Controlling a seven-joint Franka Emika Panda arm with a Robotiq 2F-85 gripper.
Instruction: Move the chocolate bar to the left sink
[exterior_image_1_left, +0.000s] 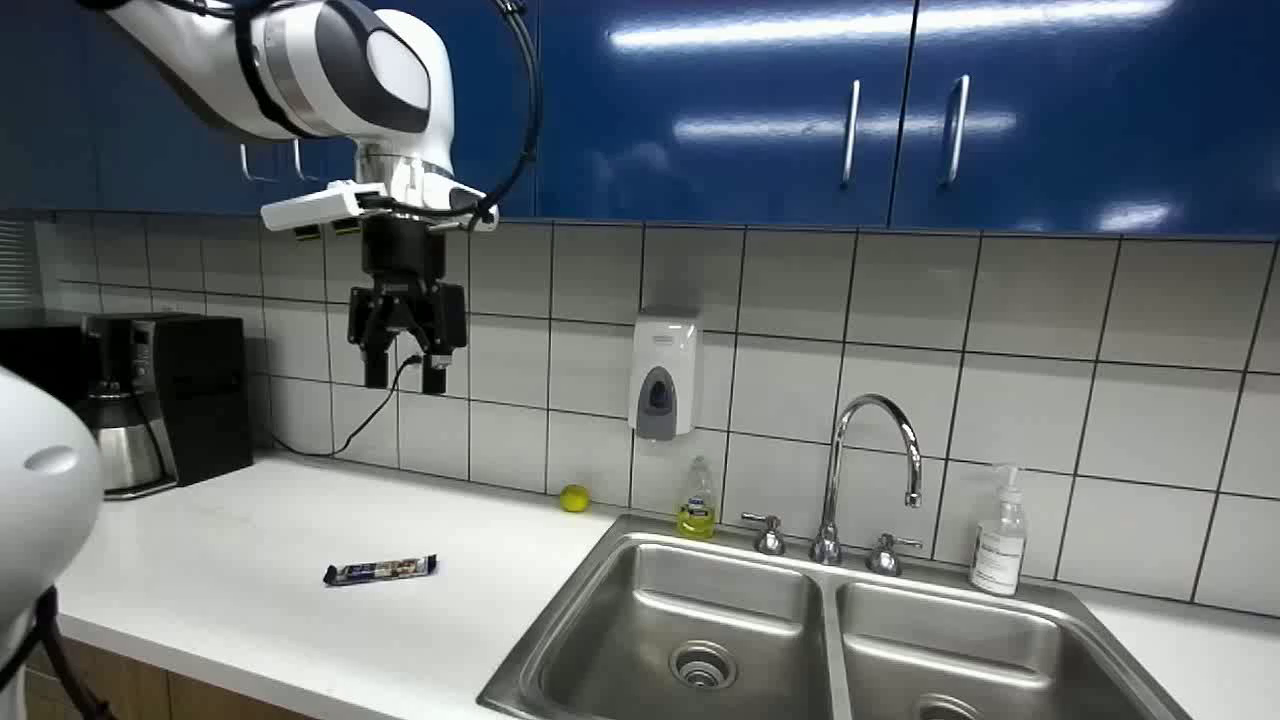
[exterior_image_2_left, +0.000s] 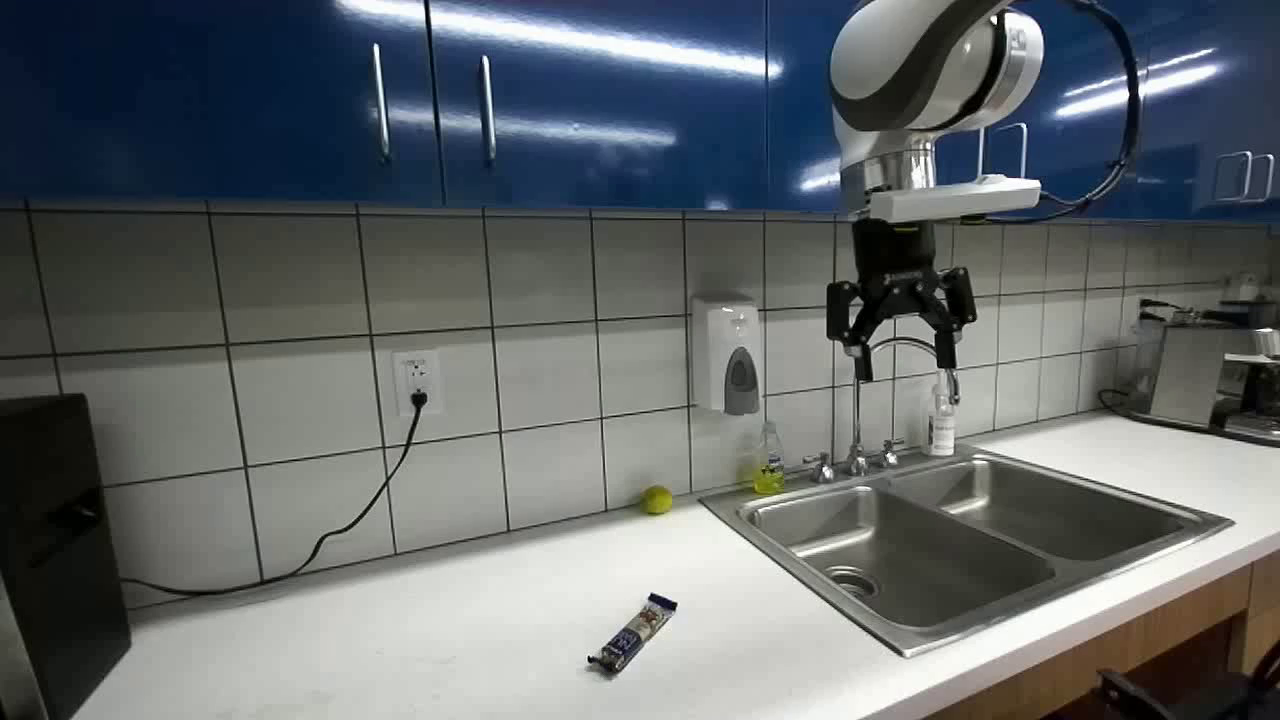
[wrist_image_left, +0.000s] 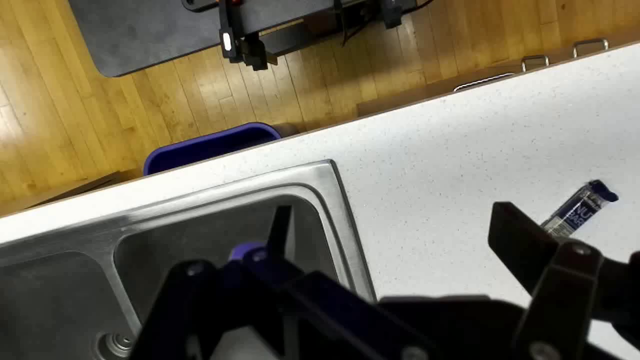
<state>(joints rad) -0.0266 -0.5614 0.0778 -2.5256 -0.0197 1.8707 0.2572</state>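
The chocolate bar, a small wrapped dark-blue bar, lies flat on the white counter in both exterior views (exterior_image_1_left: 380, 571) (exterior_image_2_left: 633, 634). In the wrist view the bar (wrist_image_left: 580, 209) is at the right, partly hidden behind a finger. The left sink is the steel basin nearer the bar, seen in both exterior views (exterior_image_1_left: 620, 625) (exterior_image_2_left: 925, 560) and in the wrist view (wrist_image_left: 215, 240). My gripper (exterior_image_1_left: 405, 378) (exterior_image_2_left: 905, 362) is open and empty, high above the counter, pointing down. In the wrist view its fingers (wrist_image_left: 392, 215) are spread wide and touch nothing.
A yellow-green ball (exterior_image_1_left: 574, 498) and a dish soap bottle (exterior_image_1_left: 697, 505) stand by the tiled wall. A tall faucet (exterior_image_1_left: 832, 480) rises behind the double sink, with a pump bottle (exterior_image_1_left: 1000, 545) beside it. A black coffee maker (exterior_image_1_left: 205, 400) stands at the counter's far end.
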